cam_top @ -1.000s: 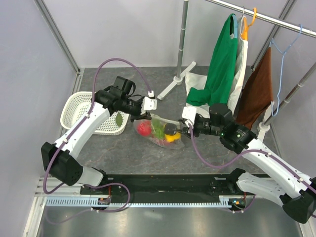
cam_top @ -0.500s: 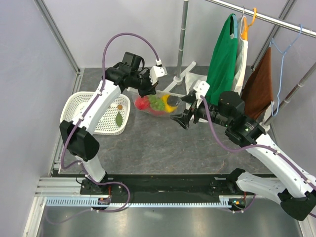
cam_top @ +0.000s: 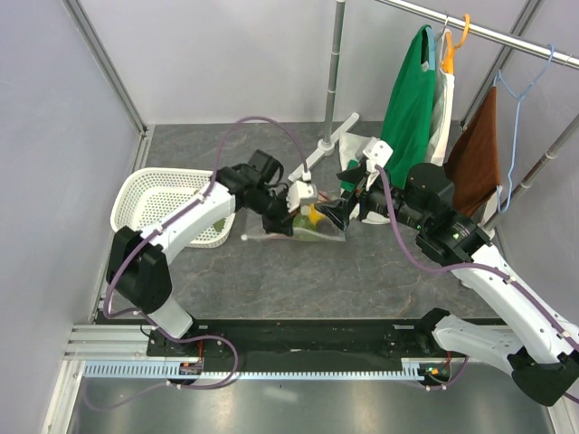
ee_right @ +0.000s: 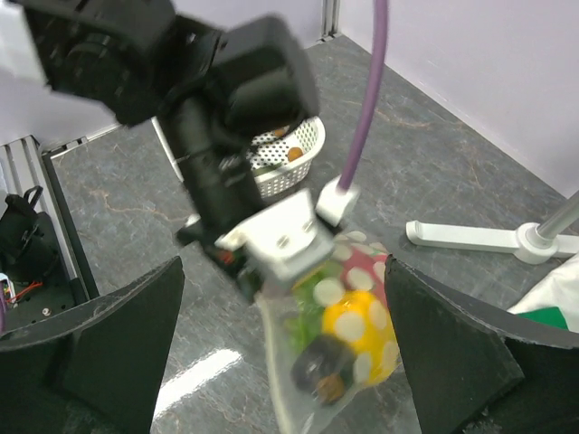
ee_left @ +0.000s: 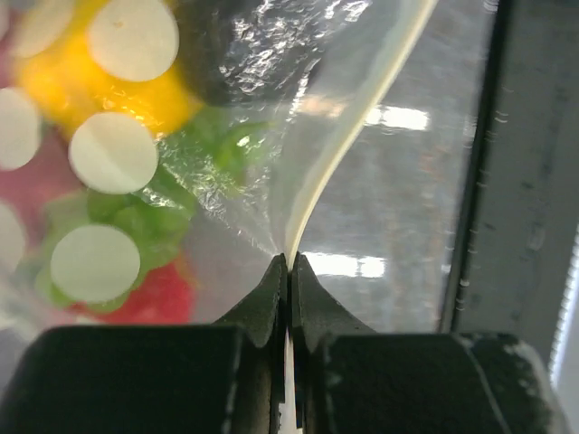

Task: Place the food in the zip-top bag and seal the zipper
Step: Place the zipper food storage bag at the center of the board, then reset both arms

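The zip-top bag (cam_top: 312,233), clear with white dots, lies low over the grey table and holds the food: a yellow one (cam_top: 313,215), a green bunch (cam_top: 301,226) and, in the left wrist view, a red one (ee_left: 154,303). My left gripper (cam_top: 291,215) is shut on the zipper (ee_left: 362,122), its jaws pinched on the pale strip at the bag's edge (ee_left: 289,264). My right gripper (cam_top: 348,206) is open and empty, just right of and above the bag. In the right wrist view its fingers (ee_right: 99,353) stand wide on either side of the bag (ee_right: 303,380).
A white perforated basket (cam_top: 145,192) stands at the left; it also shows in the right wrist view (ee_right: 294,167). A clothes rack with a green cloth (cam_top: 407,99) and a brown cloth (cam_top: 475,163) fills the back right. Its white foot (cam_top: 317,158) lies behind the bag.
My right gripper let go of the bag and opened. My left gripper lifted the bag toward the back, then carried it nearer and rightward, down to the table.
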Available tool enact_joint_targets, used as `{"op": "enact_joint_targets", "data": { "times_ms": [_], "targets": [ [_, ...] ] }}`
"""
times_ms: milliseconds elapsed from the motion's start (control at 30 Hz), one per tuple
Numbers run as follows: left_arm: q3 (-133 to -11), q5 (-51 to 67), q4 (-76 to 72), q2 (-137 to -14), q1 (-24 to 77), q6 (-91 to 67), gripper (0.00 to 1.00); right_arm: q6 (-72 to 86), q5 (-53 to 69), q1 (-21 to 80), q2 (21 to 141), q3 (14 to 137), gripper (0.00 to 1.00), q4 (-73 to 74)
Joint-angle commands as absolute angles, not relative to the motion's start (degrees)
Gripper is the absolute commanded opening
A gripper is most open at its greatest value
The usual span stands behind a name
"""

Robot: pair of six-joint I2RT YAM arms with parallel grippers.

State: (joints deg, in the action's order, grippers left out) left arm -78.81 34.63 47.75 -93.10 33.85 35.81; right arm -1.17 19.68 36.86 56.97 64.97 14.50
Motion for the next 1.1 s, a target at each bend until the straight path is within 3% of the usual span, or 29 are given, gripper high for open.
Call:
{"op": "enact_joint_targets", "data": {
  "times_ms": [0, 100, 200, 233, 367, 400, 433, 467, 500, 600, 733, 800, 1067],
  "targets": [
    [-72.26, 42.53, 45.19, -87.81, 38.31, 32.08, 0.02, 2.36, 17.85, 36.12, 56.43, 65.92, 0.98, 14.41],
    [-65.67, 42.80, 36.43, -86.13, 41.30, 26.30, 0.02, 3.42, 14.17, 35.60, 56.34, 65.39, 0.98, 14.68],
    [-62.58, 42.02, 31.66, -86.66, 43.68, 21.46, 0.10, 3.25, 12.92, 34.81, 56.25, 64.78, 0.98, 15.73],
    [-62.32, 42.01, 31.47, -86.92, 44.03, 20.58, 0.20, 3.08, 12.75, 34.72, 56.34, 64.78, 0.98, 16.17],
    [-62.31, 40.87, 33.39, -85.18, 44.04, 20.47, 0.40, 1.06, 12.83, 34.45, 56.25, 63.73, 0.98, 19.59],
    [-62.40, 42.78, 34.27, -82.56, 43.34, 21.09, 0.50, 0.79, 12.66, 34.37, 55.99, 63.37, 0.98, 19.95],
    [-63.01, 44.19, 36.37, -80.70, 41.42, 21.53, 0.76, 0.53, 12.83, 34.45, 55.38, 63.02, 0.98, 20.30],
    [-63.80, 45.25, 37.52, -79.12, 40.44, 21.45, 0.91, -1.30, 13.44, 34.45, 54.76, 62.15, 0.98, 21.26],
    [-65.03, 46.13, 39.10, -77.71, 39.39, 21.10, 0.99, -2.01, 13.88, 34.45, 54.32, 61.53, 0.98, 21.62],
    [-73.45, 42.38, 46.21, -74.45, 34.64, 20.13, 1.00, -2.72, 13.80, 34.45, 51.77, 59.15, 0.98, 23.02],
    [-93.54, 39.90, 57.37, -79.08, 18.87, 15.65, 1.00, -3.25, 15.99, 34.45, 50.10, 58.97, 0.98, 26.97],
    [-97.10, 40.17, 61.08, -79.37, 14.17, 14.34, 1.00, -3.95, 15.38, 34.37, 49.22, 58.80, 0.98, 27.68],
    [-80.08, 33.85, 60.21, -65.93, 10.11, 16.61, 1.00, -6.41, 13.10, 34.19, 44.13, 55.02, 0.98, 30.59]
  ]
}}
